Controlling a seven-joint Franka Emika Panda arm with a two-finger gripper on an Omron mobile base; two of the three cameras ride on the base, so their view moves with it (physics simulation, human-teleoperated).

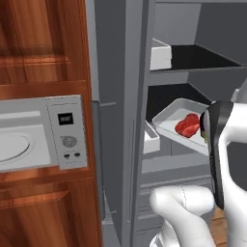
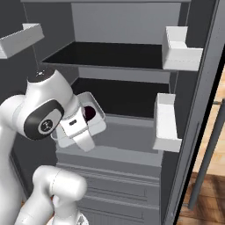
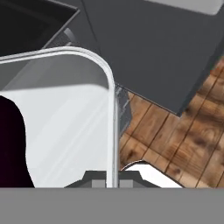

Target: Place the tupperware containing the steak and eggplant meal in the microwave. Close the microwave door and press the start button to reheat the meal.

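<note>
The pale grey tupperware (image 1: 174, 111) hangs tilted in front of the open fridge's lower shelf, with the red steak (image 1: 188, 125) lying in it. The right base view shows the tupperware (image 2: 97, 110) behind my wrist, holding the dark purple eggplant (image 2: 89, 113). In the hand view my gripper (image 3: 113, 180) is shut on the tupperware (image 3: 65, 118) at its raised rim, one finger on each side, and the eggplant (image 3: 11, 144) is a dark shape at the left. The silver microwave (image 1: 67, 132) sits in the wooden cabinet to the left, its door (image 1: 21, 144) open and the turntable in view.
The fridge stands open with dark shelves (image 2: 105, 55) and grey drawers (image 2: 118, 184) below. White door bins (image 2: 167, 123) and a boxy white container (image 1: 160, 55) sit at the sides. The fridge door's edge (image 1: 135, 120) stands between tray and microwave. Wood floor (image 3: 175, 140) lies beneath.
</note>
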